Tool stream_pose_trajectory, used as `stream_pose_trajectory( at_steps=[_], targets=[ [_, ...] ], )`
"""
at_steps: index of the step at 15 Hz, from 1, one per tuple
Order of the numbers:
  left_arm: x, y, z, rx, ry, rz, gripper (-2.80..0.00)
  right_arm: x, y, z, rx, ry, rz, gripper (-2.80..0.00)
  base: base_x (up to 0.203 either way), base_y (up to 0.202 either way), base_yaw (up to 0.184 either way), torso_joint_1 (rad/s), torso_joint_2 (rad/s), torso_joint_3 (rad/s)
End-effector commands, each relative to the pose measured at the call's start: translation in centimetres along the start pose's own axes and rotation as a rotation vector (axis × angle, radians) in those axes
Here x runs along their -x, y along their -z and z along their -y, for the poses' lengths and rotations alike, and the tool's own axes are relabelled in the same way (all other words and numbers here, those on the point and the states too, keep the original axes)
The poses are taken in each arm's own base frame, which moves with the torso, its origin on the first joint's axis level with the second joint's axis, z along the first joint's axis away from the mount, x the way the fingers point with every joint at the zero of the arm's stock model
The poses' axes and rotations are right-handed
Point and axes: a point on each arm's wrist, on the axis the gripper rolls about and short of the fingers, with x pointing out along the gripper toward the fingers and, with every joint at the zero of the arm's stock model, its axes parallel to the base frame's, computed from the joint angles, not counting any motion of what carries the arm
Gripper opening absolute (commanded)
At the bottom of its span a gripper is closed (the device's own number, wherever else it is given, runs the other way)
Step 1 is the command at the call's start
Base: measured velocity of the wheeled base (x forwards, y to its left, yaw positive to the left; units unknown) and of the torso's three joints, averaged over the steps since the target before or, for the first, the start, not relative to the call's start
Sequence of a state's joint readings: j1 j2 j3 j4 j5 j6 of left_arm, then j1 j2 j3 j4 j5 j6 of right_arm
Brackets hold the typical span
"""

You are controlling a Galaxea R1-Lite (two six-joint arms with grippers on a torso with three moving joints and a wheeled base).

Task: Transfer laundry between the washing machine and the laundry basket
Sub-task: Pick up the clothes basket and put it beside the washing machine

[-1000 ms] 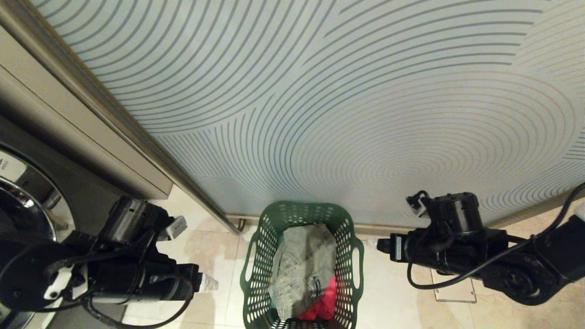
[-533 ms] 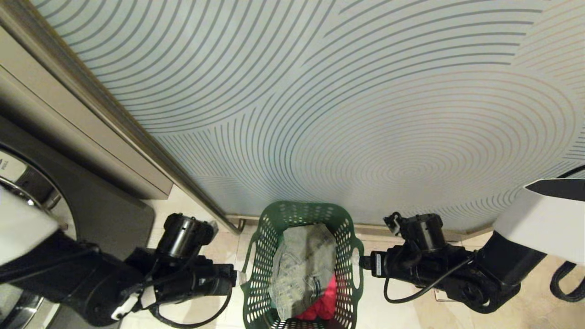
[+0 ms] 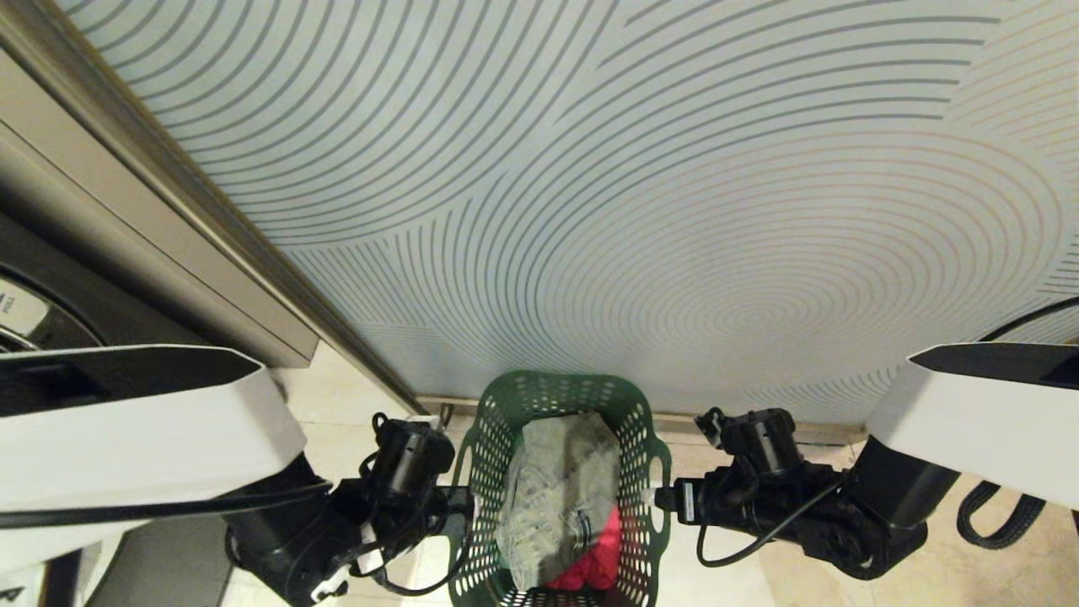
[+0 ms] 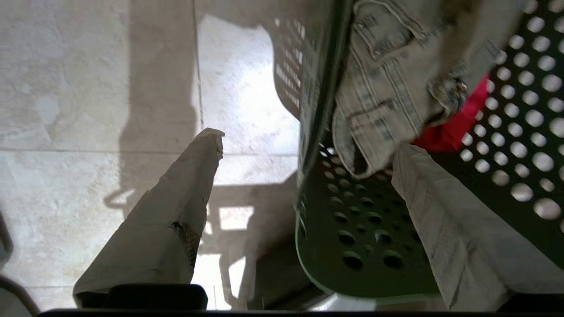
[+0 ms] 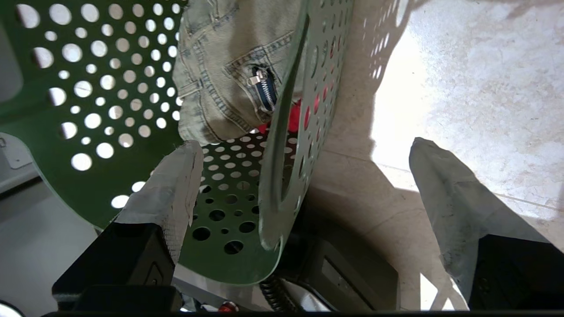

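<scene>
Jeans (image 3: 556,493) and a red garment (image 3: 590,569) fill the laundry basket (image 3: 506,396). The left gripper (image 4: 304,145) and the right gripper (image 5: 304,154) flank it, jaws wide, each straddling a side wall. Beyond the left gripper, "PULL" marks the washing machine (image 3: 25,320).

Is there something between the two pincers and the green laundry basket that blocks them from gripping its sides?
Nothing visible. The left pincer and right pincer are open, and each already straddles a side wall of the laundry basket, one finger inside, one outside. Only jeans and red cloth lie inside.
</scene>
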State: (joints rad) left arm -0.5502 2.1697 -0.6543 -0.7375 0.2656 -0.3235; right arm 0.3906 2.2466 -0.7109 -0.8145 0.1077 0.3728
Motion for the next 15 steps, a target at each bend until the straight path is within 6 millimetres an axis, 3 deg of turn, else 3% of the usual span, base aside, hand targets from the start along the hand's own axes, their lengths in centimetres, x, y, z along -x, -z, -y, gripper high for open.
stream_pose_trajectory(
  at_steps=[1, 6, 15],
  targets=[
    [-2.8, 1.2, 0.3, -0.010, -0.046, -0.015, 0.00, -0.6, 0.0, 0.1, 0.000, 0.002, 0.002, 0.00, 0.000, 0.000, 0.000, 0.000, 0.00, 0.000],
    [-5.6, 0.1, 1.1, -0.049, -0.078, 0.040, 0.00, -1.8, -0.8, 0.0, 0.007, 0.004, 0.025, 0.00, 0.000, 0.000, 0.000, 0.000, 0.00, 0.000],
    [-5.9, 0.6, 1.1, -0.058, -0.084, 0.024, 0.00, -3.5, -1.6, 0.1, 0.002, -0.016, 0.053, 0.00, 0.000, 0.000, 0.000, 0.000, 0.00, 0.000]
  ],
)
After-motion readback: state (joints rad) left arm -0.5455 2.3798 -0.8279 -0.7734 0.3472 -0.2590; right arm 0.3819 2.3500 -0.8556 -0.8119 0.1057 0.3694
